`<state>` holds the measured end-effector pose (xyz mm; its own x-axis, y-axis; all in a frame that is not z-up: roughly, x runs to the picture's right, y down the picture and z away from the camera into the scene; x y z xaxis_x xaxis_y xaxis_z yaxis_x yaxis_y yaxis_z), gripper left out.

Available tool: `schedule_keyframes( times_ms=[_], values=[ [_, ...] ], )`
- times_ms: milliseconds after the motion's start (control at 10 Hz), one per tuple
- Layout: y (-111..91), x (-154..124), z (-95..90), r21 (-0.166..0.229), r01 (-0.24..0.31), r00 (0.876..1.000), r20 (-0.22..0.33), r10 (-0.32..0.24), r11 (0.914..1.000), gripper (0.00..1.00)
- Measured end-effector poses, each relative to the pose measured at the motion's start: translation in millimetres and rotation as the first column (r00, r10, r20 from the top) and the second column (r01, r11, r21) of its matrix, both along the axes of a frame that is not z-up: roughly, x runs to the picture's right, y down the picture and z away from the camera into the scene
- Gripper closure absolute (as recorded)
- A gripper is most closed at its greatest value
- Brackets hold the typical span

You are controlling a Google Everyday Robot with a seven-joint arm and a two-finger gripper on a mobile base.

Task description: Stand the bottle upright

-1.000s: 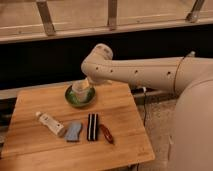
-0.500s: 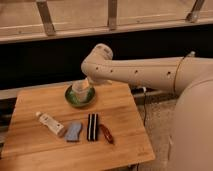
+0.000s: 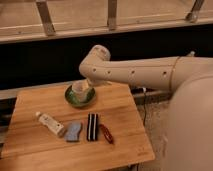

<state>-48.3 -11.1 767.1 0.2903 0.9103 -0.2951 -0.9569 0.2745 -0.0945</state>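
Note:
A small white bottle (image 3: 50, 123) lies on its side on the wooden table (image 3: 120, 115), at the front left, cap pointing toward the far left. My gripper (image 3: 83, 88) hangs at the end of the white arm (image 3: 145, 74) over the green bowl (image 3: 70, 98) at the back of the table, well apart from the bottle. A pale cup-like shape (image 3: 79, 91) sits in the bowl right under the gripper.
A blue-grey sponge (image 3: 73, 131) lies just right of the bottle. A black and white striped packet (image 3: 92, 126) and a reddish-brown item (image 3: 106, 133) lie beside it. A dark wall and a railing stand behind the table.

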Motion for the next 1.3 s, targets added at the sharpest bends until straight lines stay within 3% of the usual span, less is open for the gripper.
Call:
schedule_keyframes(
  times_ms=[300,500,800,900,1000,1300],
  values=[
    [-17,-22,6.3,0.006,0.071,0.997,0.015,-0.071,0.9974,0.2],
    [-35,-49,2.9,0.028,0.134,0.99,0.049,-0.135,0.9906,0.2],
    [-59,-99,-13.9,0.08,0.216,0.965,0.134,-0.225,0.9731,0.2],
    [-57,-123,-21.3,0.089,0.238,0.951,0.182,-0.251,0.9671,0.2],
    [-53,-137,-25.5,0.09,0.247,0.944,0.202,-0.261,0.9648,0.2],
    [-55,-131,-23.6,0.089,0.245,0.947,0.193,-0.258,0.9655,0.2]
  ],
)
